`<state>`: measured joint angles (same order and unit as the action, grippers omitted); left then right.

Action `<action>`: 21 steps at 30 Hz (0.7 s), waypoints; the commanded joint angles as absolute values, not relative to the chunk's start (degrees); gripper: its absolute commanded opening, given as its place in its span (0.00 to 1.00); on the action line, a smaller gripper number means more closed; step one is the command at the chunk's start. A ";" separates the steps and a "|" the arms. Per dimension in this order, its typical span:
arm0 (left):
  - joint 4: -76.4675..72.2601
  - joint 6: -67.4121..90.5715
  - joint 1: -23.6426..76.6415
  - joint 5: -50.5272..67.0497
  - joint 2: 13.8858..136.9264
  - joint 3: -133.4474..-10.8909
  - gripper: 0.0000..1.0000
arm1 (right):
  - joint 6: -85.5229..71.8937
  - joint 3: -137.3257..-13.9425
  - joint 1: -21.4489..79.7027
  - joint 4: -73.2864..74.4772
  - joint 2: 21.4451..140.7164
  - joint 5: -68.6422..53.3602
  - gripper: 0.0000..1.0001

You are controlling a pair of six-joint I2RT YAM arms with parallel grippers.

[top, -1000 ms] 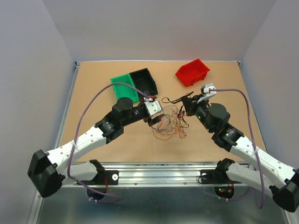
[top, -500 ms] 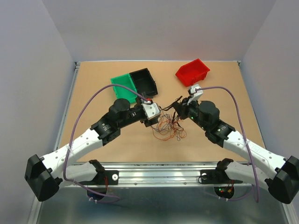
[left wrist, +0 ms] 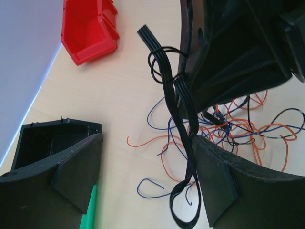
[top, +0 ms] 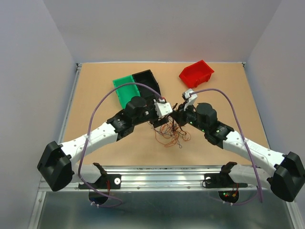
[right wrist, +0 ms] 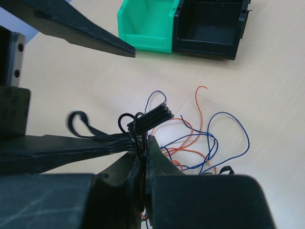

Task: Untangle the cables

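Note:
The cables (top: 172, 134) are a loose tangle of thin orange, blue and black wires on the table between both arms. In the left wrist view they (left wrist: 238, 126) spread out on the right. My right gripper (right wrist: 145, 143) is shut on a black bundled cable (right wrist: 145, 119), also seen from above (top: 175, 116). My left gripper (left wrist: 147, 157) is open. The same black bundle (left wrist: 183, 138) hangs between its fingers, against the right finger (left wrist: 219, 176). In the top view the left gripper (top: 160, 122) sits right beside the right one.
A green bin (top: 125, 89) and a black bin (top: 147, 82) stand side by side at the back left, and a red bin (top: 196, 73) at the back right. Lavender arm cords (top: 107, 98) arch over both arms.
My right gripper has moved left with the black bundle, up to the left gripper. My left arm has lowered its gripper a little, and the bundle now hangs between its open fingers.

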<state>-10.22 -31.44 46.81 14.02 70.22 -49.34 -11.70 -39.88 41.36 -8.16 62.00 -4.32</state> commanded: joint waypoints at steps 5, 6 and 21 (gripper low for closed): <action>-12.04 -31.02 47.02 15.91 74.43 -53.87 0.70 | -10.55 -45.00 42.80 -11.86 61.88 -5.71 0.01; -11.69 -31.29 46.93 16.26 74.97 -54.14 0.61 | -10.46 -44.91 42.80 -11.87 61.79 -5.45 0.01; -12.04 -27.86 44.74 9.14 71.81 -54.32 0.00 | -9.84 -38.68 42.80 -11.95 56.17 -1.41 0.37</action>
<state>-9.56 -29.74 46.30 11.66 76.12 -52.42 -10.22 -40.56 42.46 -8.19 60.27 -2.96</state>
